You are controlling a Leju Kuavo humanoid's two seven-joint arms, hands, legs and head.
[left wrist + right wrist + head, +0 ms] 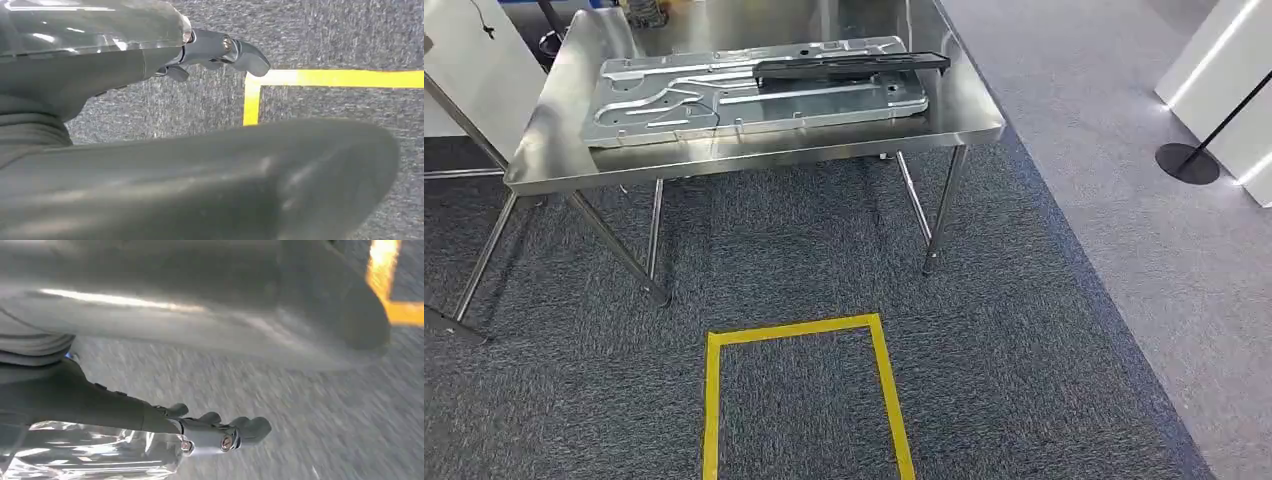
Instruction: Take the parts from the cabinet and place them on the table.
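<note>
A large stamped metal panel (754,95), silver-grey with raised ribs and channels, is laid flat on the steel surface (964,110), its long side running across. A narrow black part (852,65), long and flat, is rested on top of the panel along its far right portion, tilted slightly.

Bare steel table (964,105) edge beside stacked parts (754,95)

Yellow tape rectangle (799,385) on grey carpet (1024,350); black stand base (1186,163) right.
</note>
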